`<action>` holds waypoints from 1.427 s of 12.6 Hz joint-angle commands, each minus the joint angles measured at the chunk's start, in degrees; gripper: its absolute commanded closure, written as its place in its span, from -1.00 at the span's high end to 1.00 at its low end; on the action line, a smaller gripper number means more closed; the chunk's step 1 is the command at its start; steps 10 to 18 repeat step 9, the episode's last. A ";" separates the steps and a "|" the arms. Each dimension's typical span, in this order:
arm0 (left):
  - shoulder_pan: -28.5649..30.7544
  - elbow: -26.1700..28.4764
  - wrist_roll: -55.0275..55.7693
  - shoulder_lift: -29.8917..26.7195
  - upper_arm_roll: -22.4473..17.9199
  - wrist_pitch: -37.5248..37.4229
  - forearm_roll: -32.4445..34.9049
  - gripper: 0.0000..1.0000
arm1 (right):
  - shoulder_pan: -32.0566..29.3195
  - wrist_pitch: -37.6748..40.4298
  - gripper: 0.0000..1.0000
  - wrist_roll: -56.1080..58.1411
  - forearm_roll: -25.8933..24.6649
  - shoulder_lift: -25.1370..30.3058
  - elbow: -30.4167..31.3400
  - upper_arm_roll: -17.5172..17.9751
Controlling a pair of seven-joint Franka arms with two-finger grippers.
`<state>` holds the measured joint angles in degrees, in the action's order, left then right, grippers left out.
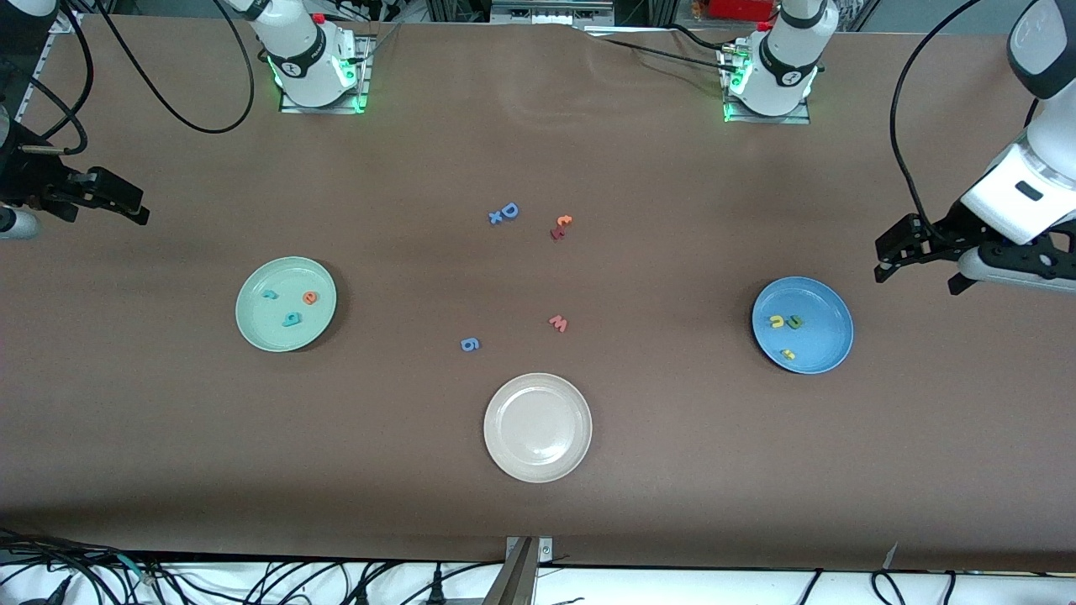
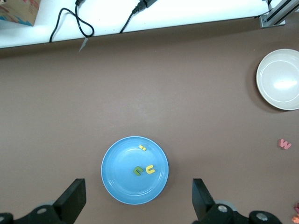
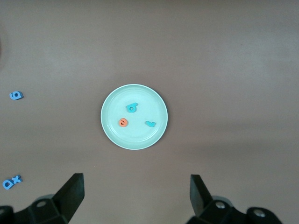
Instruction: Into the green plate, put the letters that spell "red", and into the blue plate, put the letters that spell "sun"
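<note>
The green plate (image 1: 261, 323) lies toward the right arm's end of the table. In it are the letters of "red": an orange e (image 1: 310, 297), a teal d (image 1: 292, 318) and a small teal r (image 1: 270, 294). The blue plate (image 1: 828, 336) lies toward the left arm's end and holds the letters of "sun": a yellow s (image 1: 788, 354), a yellow u/n shape (image 1: 777, 321) and a green u/n shape (image 1: 794, 321). My left gripper (image 1: 891, 254) hangs open and empty beside the blue plate (image 2: 121, 161). My right gripper (image 1: 126, 206) hangs open and empty, off to the side of the green plate (image 3: 140, 137).
A cream-white plate (image 1: 538, 428) sits nearest the front camera at mid-table. Loose letters lie in the middle: a blue D with a small x (image 1: 504, 213), an orange and a dark red letter (image 1: 561, 227), a pinkish w (image 1: 558, 323) and a blue g (image 1: 470, 344).
</note>
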<state>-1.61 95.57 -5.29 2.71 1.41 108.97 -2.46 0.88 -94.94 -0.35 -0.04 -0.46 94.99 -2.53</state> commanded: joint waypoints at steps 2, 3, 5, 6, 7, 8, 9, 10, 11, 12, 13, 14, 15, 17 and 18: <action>0.21 -2.57 0.11 -0.69 -0.18 -7.18 -1.59 1.00 | 0.26 0.55 1.00 0.17 0.47 -0.60 -1.47 -0.28; 0.29 -2.58 0.11 -0.69 -0.10 -7.36 -1.50 1.00 | 0.26 0.55 1.00 0.17 0.56 -0.60 -1.47 -0.37; 0.38 -2.58 0.11 -0.69 -0.09 -7.80 -1.58 1.00 | 0.26 0.55 1.00 0.17 0.56 -0.60 -1.47 -0.37; 0.38 -2.66 0.11 -0.69 -0.09 -7.89 -1.59 1.00 | 0.26 0.55 1.00 0.17 0.48 -0.60 -1.47 -0.37; 0.38 -2.75 0.11 -0.69 -0.09 -7.89 -1.59 1.00 | 0.35 0.55 1.00 0.17 0.39 -0.60 -1.47 -0.28; 0.38 -2.75 0.11 -0.69 -0.01 -7.89 -1.50 1.00 | 0.26 0.55 1.00 0.17 0.47 -0.60 -1.47 -0.37; 0.38 -2.75 0.11 -0.69 -0.09 -7.81 -1.58 1.00 | 0.26 0.55 1.00 0.17 0.39 -0.60 -1.47 -0.37; 0.38 -2.75 0.11 -0.69 -0.09 -7.81 -1.58 1.00 | 0.26 0.55 1.00 0.17 0.39 -0.60 -1.47 -0.37; 0.38 -2.75 0.11 -0.69 -0.09 -7.81 -1.58 1.00 | 0.26 0.55 1.00 0.17 0.39 -0.60 -1.47 -0.37; 0.38 -2.75 0.11 -0.69 -0.09 -7.81 -1.58 1.00 | 0.26 0.55 1.00 0.17 0.39 -0.60 -1.47 -0.37; 0.38 -2.75 0.11 -0.69 -0.09 -7.81 -1.58 1.00 | 0.26 0.55 1.00 0.17 0.39 -0.60 -1.47 -0.37; 0.38 -2.75 0.11 -0.69 -0.09 -7.81 -1.58 1.00 | 0.26 0.55 1.00 0.17 0.39 -0.60 -1.47 -0.37; 0.38 -2.75 0.11 -0.69 -0.09 -7.81 -1.58 1.00 | 0.26 0.55 1.00 0.17 0.39 -0.60 -1.47 -0.37; 0.38 -2.75 0.11 -0.69 -0.09 -7.81 -1.58 1.00 | 0.26 0.55 1.00 0.17 0.39 -0.60 -1.47 -0.37; 0.38 -2.75 0.11 -0.69 -0.09 -7.81 -1.58 1.00 | 0.26 0.55 1.00 0.17 0.39 -0.60 -1.47 -0.37</action>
